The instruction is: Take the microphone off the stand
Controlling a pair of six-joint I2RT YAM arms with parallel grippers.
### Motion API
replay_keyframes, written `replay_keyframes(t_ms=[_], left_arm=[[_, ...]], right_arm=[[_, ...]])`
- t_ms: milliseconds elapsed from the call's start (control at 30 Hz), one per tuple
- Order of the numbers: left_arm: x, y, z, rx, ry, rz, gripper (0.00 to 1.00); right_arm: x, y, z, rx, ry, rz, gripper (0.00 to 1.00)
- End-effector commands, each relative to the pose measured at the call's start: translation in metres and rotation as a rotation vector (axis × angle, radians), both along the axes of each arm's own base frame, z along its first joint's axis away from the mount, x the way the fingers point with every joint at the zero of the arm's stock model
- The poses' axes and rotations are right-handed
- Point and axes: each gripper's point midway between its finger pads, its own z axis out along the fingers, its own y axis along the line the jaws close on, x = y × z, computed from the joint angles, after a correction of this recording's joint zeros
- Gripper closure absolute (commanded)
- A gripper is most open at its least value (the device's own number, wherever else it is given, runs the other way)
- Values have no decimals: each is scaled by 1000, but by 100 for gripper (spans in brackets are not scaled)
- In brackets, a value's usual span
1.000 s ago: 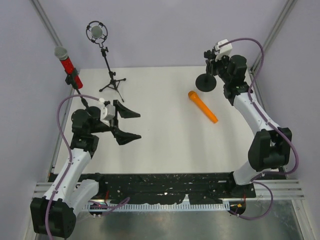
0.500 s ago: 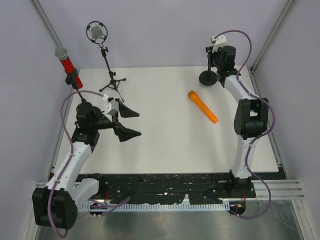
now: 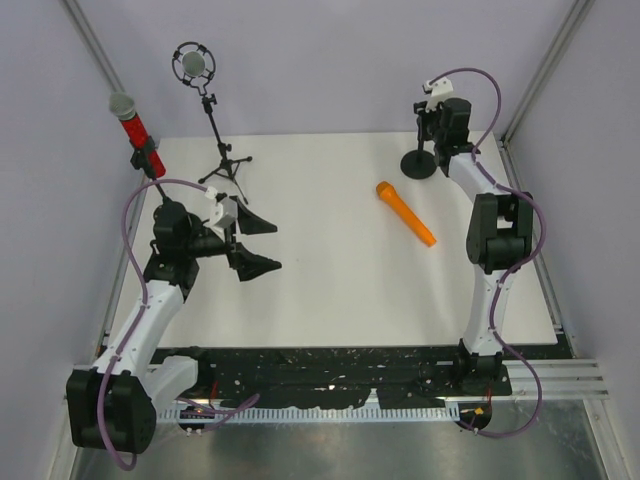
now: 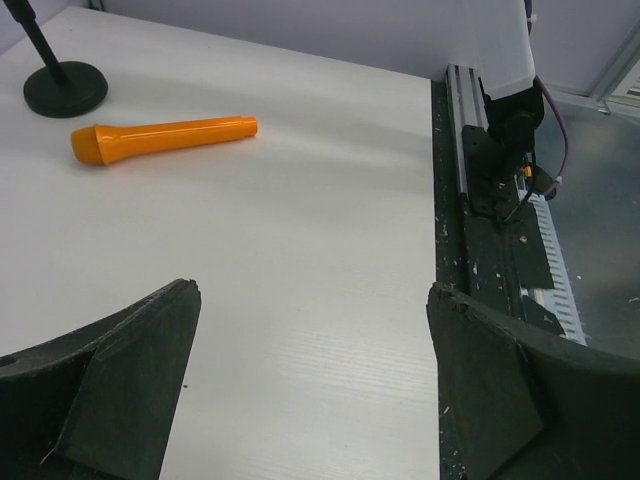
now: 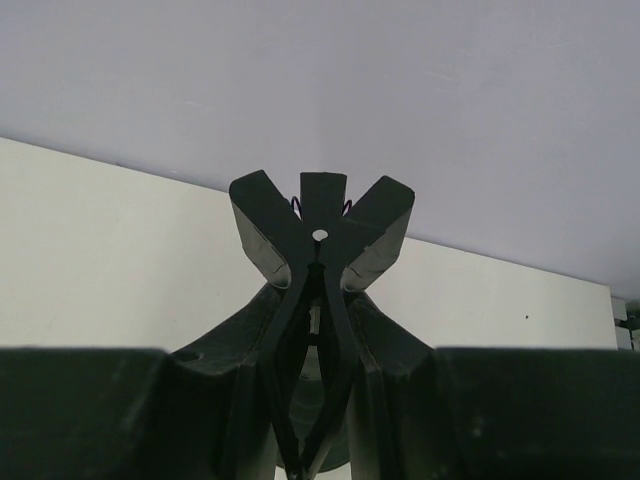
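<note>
The orange microphone lies flat on the white desk, on its right half. It is off the stand, near the round base but not touching it. Its broader head points toward that base and its slimmer end toward the near right. In the left wrist view the same microphone lies beside the base, with bare desk between them.

The right fingers are drawn narrow around the upper part of the stand, just under its black clip. The clip's two prongs spread upward between them, against the pale back wall.

The left fingers are spread wide and hold nothing. They hang over the left half of the desk, well apart from the microphone, with their tips pointing toward the middle.

At the far left are two other sets — a red microphone with a grey head clipped on its own stand, and a shock-mounted microphone on a tripod.
</note>
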Motion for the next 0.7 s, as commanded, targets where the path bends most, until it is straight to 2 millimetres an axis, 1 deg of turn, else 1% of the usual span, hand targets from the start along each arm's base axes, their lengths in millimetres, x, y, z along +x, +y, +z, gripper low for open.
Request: replay_keyframes(t_ms=[0, 33, 67, 100, 133, 167, 200, 233, 267, 300, 333, 367, 400, 433, 467, 500, 533, 567, 600, 633, 667], left_arm=[[3, 1, 18, -3, -63, 11, 0], [4, 1, 18, -2, -61, 12, 0], [4, 2, 19, -2, -67, 20, 0], [5, 3, 19, -1, -68, 26, 0], [5, 3, 19, 0, -66, 32, 0], [6, 4, 19, 7, -87, 40, 0], [7, 5, 19, 14, -95, 52, 0], [7, 6, 17, 22, -97, 58, 0], [8, 7, 17, 29, -109, 68, 0], [9, 9, 17, 37, -120, 83, 0], [12, 10, 15, 47, -128, 101, 0], [14, 13, 13, 60, -141, 122, 0], [16, 15, 11, 74, -144, 145, 0], [20, 18, 11, 88, -173, 166, 0], [20, 21, 6, 109, -154, 188, 0], [23, 25, 5, 126, -156, 223, 0], [27, 29, 3, 141, -147, 261, 0], [29, 31, 2, 154, -139, 291, 0], [30, 35, 2, 166, -135, 322, 0], [28, 38, 1, 178, -134, 344, 0], [28, 41, 0, 189, -134, 368, 0]], right_arm=[[2, -1, 61, 16, -173, 16, 71], [-1, 1, 61, 16, -170, 23, 63], [-3, 2, 61, 16, -169, 31, 57], [-8, 2, 62, 16, -167, 34, 48], [-10, 3, 64, 17, -170, 40, 44], [-15, 3, 66, 17, -169, 42, 36], [-17, 3, 68, 17, -169, 43, 32], [-24, 3, 73, 17, -172, 46, 25], [-27, 3, 74, 17, -170, 48, 21], [-34, 2, 80, 18, -172, 49, 15], [-40, 2, 77, 19, -152, 49, 13], [-47, 2, 91, 19, -168, 48, 9], [-53, 0, 87, 17, -146, 38, 7], [-61, 0, 99, 16, -159, 36, 4], [-69, -4, 98, 13, -139, 20, 2], [-79, -7, 114, 6, -158, 15, 2], [-86, -9, 108, -4, -126, -1, 1], [-97, -13, 124, -4, -147, -13, 0], [-111, -17, 131, -11, -143, -28, 0], [-118, -19, 133, -14, -137, -38, 0], [-133, -21, 140, -15, -137, -44, 0]])
